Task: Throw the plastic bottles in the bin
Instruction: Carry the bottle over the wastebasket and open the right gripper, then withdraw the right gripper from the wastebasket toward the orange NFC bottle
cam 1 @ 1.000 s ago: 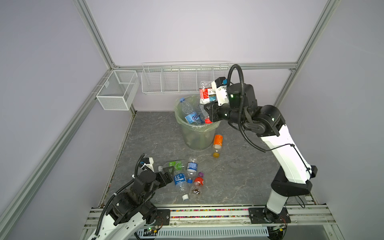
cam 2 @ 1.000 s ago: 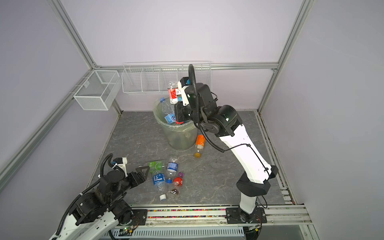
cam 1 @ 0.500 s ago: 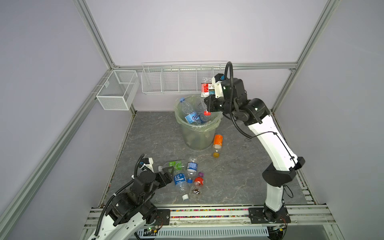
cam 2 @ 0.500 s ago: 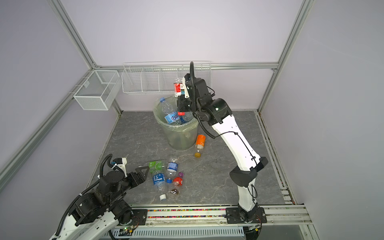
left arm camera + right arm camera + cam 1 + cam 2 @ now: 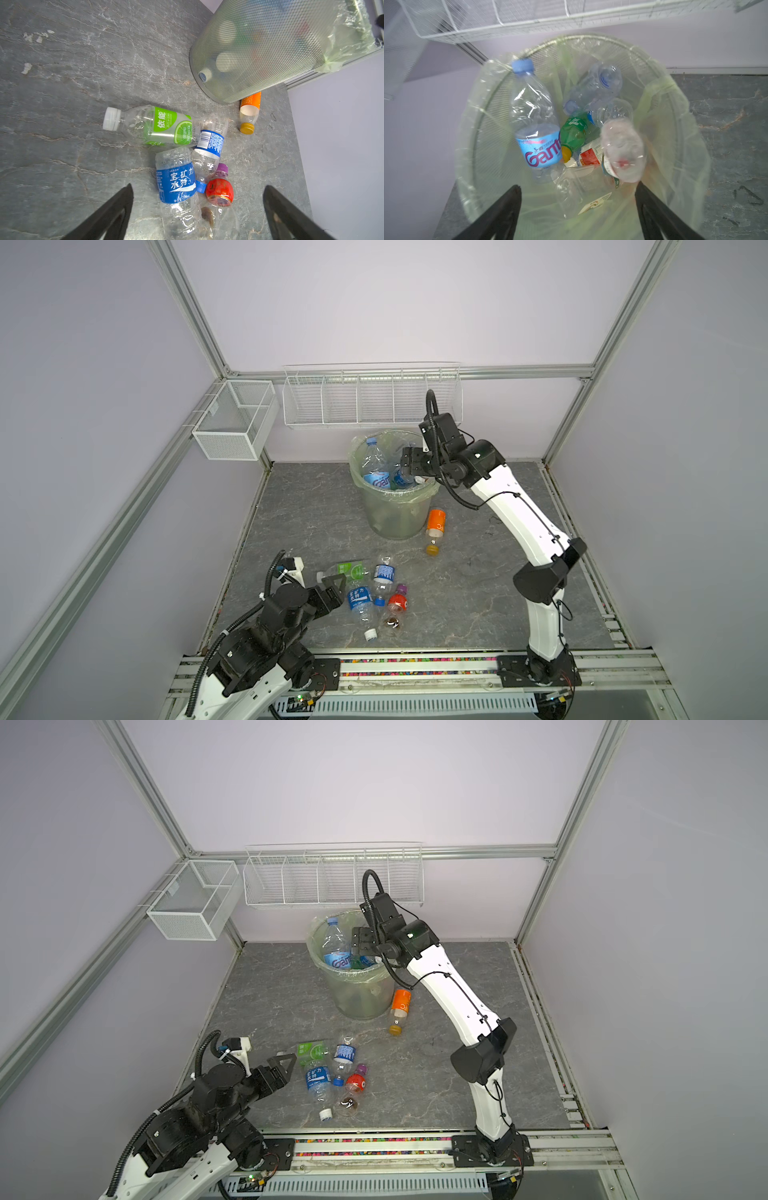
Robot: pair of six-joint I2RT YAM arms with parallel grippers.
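With right gripper (image 5: 578, 185) spread over the bin (image 5: 390, 514) and left gripper (image 5: 198, 186) spread above plastic bottles (image 5: 176, 182) lying on the desk (image 5: 62, 83): light, crushable, slippery, probably best pinched across the labelled waist.

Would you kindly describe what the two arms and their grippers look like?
The right arm and left arm have white link shells and black joint housings, with a black ribbed cable looping at each wrist. The left gripper and right gripper each carry black, tapering, open-framed fingers.
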